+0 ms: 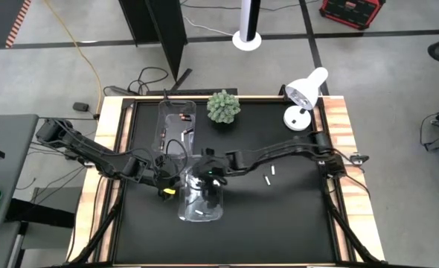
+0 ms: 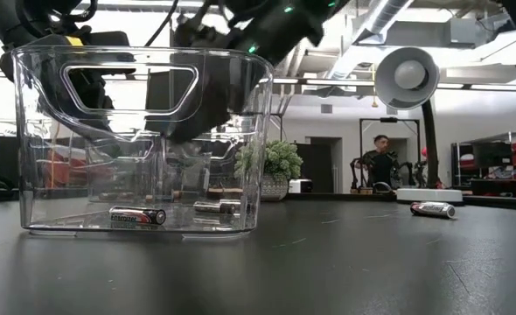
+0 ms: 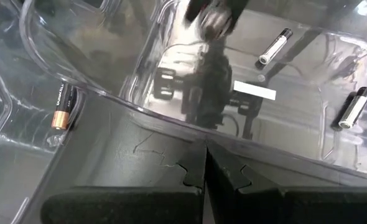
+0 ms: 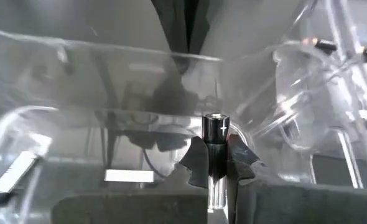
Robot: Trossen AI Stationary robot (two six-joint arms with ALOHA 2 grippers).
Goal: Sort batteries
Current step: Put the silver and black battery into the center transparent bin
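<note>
Two clear bins stand on the black table: a near bin (image 1: 184, 214) and a far bin (image 1: 176, 112). My right gripper (image 1: 207, 184) hangs over the near bin, shut on a dark battery (image 4: 215, 132). My left gripper (image 3: 205, 163) is shut just outside that bin's left wall (image 1: 169, 186); whether it touches the wall does not show. Two silver batteries with black ends (image 3: 275, 46) (image 3: 354, 107) lie on the near bin's floor. A dark battery with a copper end (image 3: 61, 107) lies in the far bin. Two batteries (image 1: 270, 176) lie loose on the table. My right gripper pinches the dark battery between its two fingers (image 4: 196, 163). The battery lies along the fingers, and its plus-marked end (image 4: 216, 119) sticks out past the fingertips. It is lifted clear, over the inside of the near bin.
A small green plant (image 1: 223, 106) and a white desk lamp (image 1: 305, 93) stand near the table's far edge. Bare black table lies to the right of the bins, around the loose battery (image 2: 433, 209). A person shows far off in the room (image 2: 380, 157).
</note>
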